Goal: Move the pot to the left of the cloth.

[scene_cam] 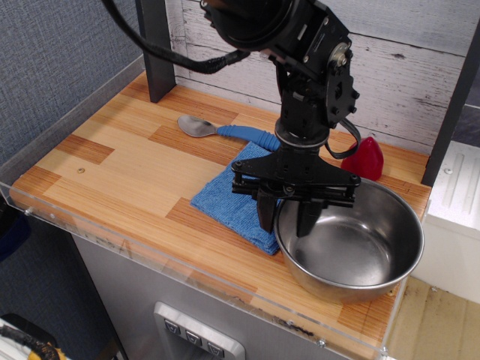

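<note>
tool [287,219] clamped on pot [352,244] left rim | cloth [244,196] just left

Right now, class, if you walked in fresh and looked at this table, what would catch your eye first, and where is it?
The black gripper comes first: it hangs in the middle of the view, its fingers straddling the near-left rim of the shiny pot, which sits at the table's right front. Just left of the pot lies the blue cloth, with a blue-handled spoon behind it and a small red object by the back wall.
</note>
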Tool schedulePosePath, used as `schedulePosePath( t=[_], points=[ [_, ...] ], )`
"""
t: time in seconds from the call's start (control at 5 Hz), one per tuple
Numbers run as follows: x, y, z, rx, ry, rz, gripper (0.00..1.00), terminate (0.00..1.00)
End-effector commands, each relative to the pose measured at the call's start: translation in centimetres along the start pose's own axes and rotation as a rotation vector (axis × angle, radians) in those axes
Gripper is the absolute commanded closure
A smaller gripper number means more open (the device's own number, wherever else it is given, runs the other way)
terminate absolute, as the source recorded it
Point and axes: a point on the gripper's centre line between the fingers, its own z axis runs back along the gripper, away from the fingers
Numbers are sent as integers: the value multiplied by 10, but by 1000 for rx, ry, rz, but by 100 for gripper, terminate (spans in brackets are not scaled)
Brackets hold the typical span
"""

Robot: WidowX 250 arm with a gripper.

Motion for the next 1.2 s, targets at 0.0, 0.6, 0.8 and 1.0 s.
schedulePosePath(
  t=[0.0, 0.6, 0.8, 1.0],
  points=[
    [2, 2, 14, -35, -46, -4, 100, 0],
    [13, -34, 42, -102, -128, -114, 100, 0],
    [16, -23, 60, -133, -176, -66, 100, 0],
    [19, -3, 80, -135, -218, -2, 100, 0]
  ],
)
